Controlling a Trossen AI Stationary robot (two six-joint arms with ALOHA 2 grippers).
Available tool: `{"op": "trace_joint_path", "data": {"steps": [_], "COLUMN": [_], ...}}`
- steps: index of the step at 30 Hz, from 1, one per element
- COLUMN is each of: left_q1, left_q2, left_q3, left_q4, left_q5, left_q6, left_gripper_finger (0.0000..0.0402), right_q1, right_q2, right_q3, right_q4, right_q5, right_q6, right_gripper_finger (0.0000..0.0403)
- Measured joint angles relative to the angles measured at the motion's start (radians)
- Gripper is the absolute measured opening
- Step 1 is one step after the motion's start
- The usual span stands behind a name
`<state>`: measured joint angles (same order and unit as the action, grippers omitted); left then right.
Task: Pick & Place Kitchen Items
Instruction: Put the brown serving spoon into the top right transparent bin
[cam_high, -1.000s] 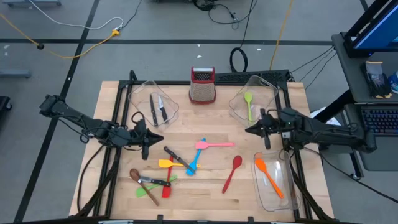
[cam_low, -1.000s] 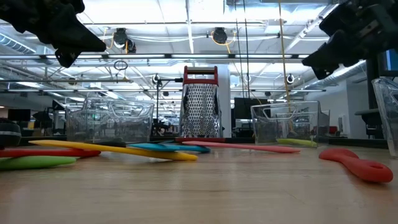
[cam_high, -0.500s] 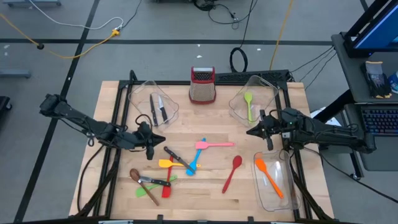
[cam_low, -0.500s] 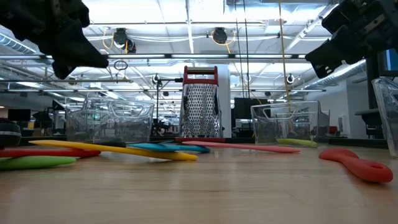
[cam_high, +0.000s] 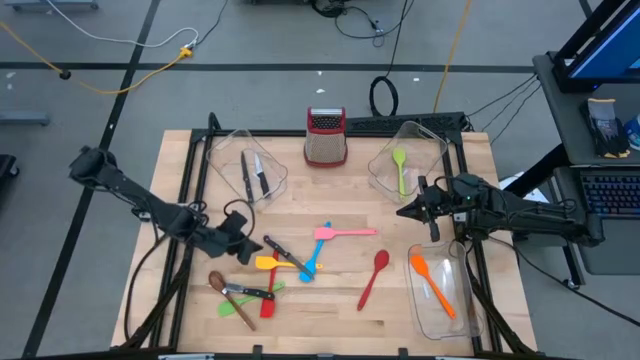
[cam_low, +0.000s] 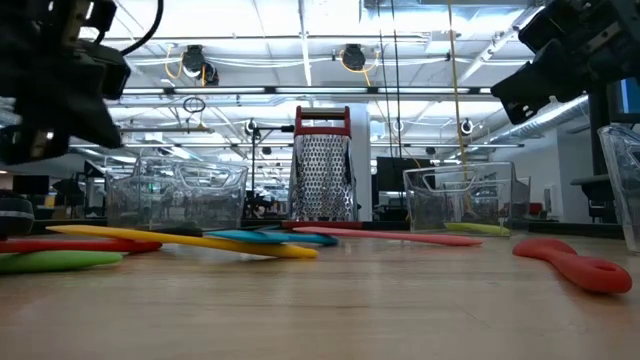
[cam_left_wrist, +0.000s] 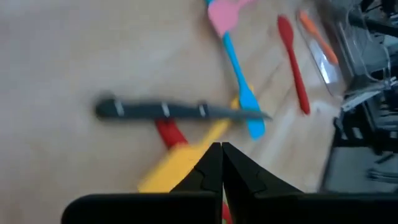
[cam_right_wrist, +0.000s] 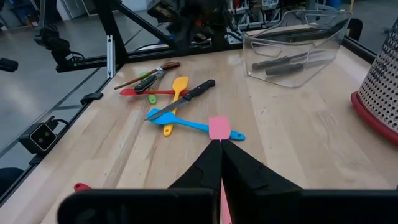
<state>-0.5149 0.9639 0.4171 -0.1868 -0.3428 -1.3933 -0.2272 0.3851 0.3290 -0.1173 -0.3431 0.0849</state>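
Wooden table (cam_high: 330, 310) under ceiling lights | left gripper (cam_high: 249, 238), jaws together, empty, hovers just left of the black-handled knife (cam_high: 282, 250) lying across the yellow spatula (cam_high: 268, 263) and blue spatula (cam_high: 312, 258) at centre | right gripper (cam_high: 406, 210), jaws together, empty, hovers right of the pink spatula (cam_high: 342, 232) | red spoon (cam_high: 374, 276) right of centre

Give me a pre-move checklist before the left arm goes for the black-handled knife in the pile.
1. Left gripper over the pile by the knife: ok.
2. Left fingers open for a grasp: not ok, shut.
3. Knife on top, not pinned: ok, it lies across the yellow spatula and blue spatula.
4. Knife bin has room: ok, two knives inside.
5. Right gripper clear of the pile: ok, shut, empty, near the green-spoon bin.
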Motion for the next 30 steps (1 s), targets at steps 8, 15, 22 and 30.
{"op": "trace_joint_path", "data": {"steps": [8,15,22,30], "left_q1": [-0.118,-0.207,-0.298,-0.390], "left_q2": [0.104,0.291,0.466,0.530], "left_q3": [0.160,0.429,0.521,0.521], "left_q4": [-0.123,-0.453,-0.545,-0.544], "left_q5": [0.081,0.146,0.306,0.402], "left_q6": [-0.273,-0.533,-0.864,-1.082], "left_gripper_finger": [0.0001,0.0001,0.0001,0.0006], "right_q1": [0.000,0.000,0.000,0.000], "right_q2": [0.000,0.000,0.000,0.000], "right_q3": [0.000,0.000,0.000,0.000], "right_q4": [0.000,-0.001,-0.002,-0.034], "right_q5": [0.000,0.000,0.000,0.000], "right_q6": [-0.022,-0.061,-0.071,-0.075], "right_gripper_finger": [0.0000,0.0000,0.0000,0.0000]}}
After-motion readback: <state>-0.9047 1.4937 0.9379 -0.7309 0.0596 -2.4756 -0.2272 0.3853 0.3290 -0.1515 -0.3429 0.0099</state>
